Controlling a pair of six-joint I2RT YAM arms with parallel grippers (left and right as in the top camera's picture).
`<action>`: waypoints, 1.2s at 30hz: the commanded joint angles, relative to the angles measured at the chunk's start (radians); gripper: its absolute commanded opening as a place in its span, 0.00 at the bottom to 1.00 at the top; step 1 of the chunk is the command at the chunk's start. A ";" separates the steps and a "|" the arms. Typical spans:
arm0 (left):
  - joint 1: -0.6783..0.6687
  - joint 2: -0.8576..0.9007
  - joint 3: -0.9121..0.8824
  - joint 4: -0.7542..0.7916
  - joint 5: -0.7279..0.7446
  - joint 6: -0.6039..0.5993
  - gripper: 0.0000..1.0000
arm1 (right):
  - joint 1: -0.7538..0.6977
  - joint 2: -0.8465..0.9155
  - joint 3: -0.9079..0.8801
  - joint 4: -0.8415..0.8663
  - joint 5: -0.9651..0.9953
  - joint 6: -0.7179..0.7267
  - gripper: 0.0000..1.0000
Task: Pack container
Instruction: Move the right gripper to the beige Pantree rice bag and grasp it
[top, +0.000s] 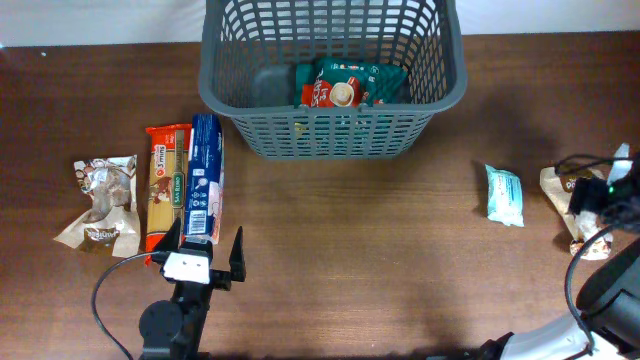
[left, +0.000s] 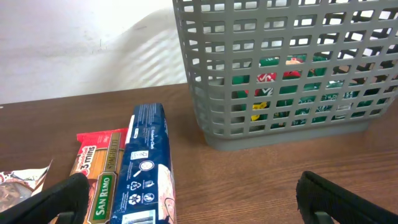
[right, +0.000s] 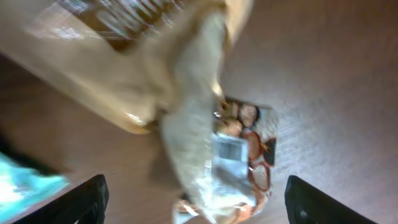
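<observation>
Left gripper (top: 204, 250): jaws wide; blue rectangular packet (top: 206, 176) just ahead.
Right gripper (right: 196, 190): jaws wide; centre blurred tan crinkly bag (right: 186, 106) between them.

Brown wood-grain table (top: 400, 240), filling the overhead view; white wall (left: 81, 43) beyond its far edge.

Left side, three packets lying flat in a row:
- Furthest left, crinkled brown-and-white packet (top: 100, 205), just apart from the next.
- Red-and-orange pasta packet (top: 166, 185), marked "3 mins" and "San Remo", set lengthwise from near to far.
- Blue packet (top: 205, 178) just right of it, touching along the long edge, with a white label at the near end.

Right side:
- Pale teal packet (top: 504, 194), lying alone.
- Further right, near the edge of view, tan packet (top: 556, 186), partly hidden; blurred in the right wrist view, with a printed end (right: 245, 149).
</observation>
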 joint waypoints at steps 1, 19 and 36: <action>0.001 -0.005 -0.006 0.002 0.010 -0.006 0.99 | -0.026 0.000 -0.048 0.039 0.046 -0.028 0.83; 0.001 -0.005 -0.006 0.003 0.010 -0.006 0.99 | -0.028 0.097 -0.089 0.161 0.018 0.078 0.34; 0.001 -0.005 -0.006 0.002 0.010 -0.006 0.99 | 0.004 0.038 0.406 -0.116 -0.636 0.391 0.04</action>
